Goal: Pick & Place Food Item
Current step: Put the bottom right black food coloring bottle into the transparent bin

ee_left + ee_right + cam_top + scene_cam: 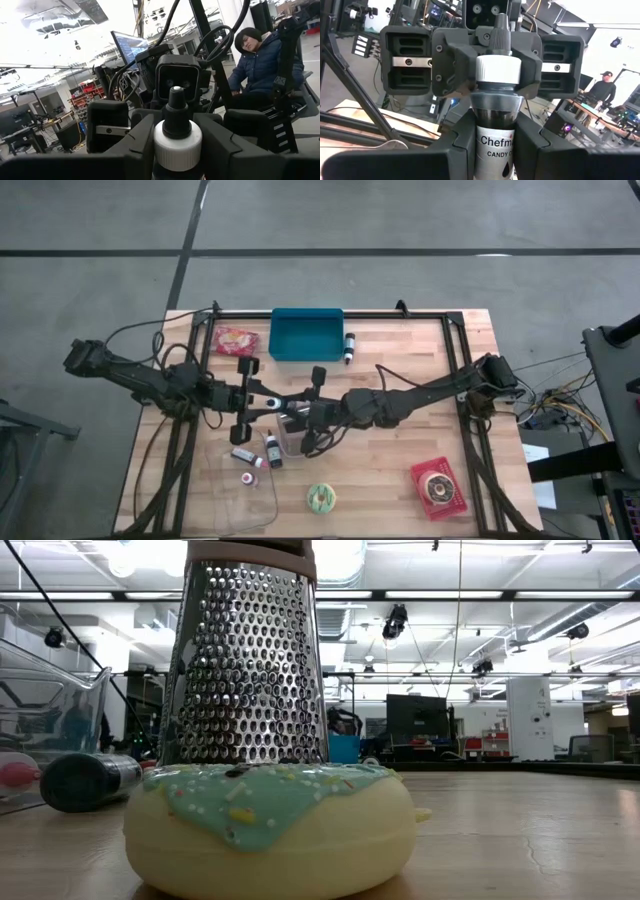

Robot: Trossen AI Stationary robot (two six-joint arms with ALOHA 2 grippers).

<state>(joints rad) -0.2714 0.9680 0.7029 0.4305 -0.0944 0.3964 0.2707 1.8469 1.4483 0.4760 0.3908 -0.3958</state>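
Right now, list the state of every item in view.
Candy color bottle: gripped by both grippers.
Left gripper: shut on candy color bottle.
Right gripper: shut on candy color bottle.
Blue bin: open, empty.
Grater: standing upright.
Frosted donut: flat, icing up.

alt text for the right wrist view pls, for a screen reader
A bottle with a white collar, dark nozzle and a "Candy" label stands between the right gripper's dark fingers, which close on it. The left gripper faces the camera just behind it.
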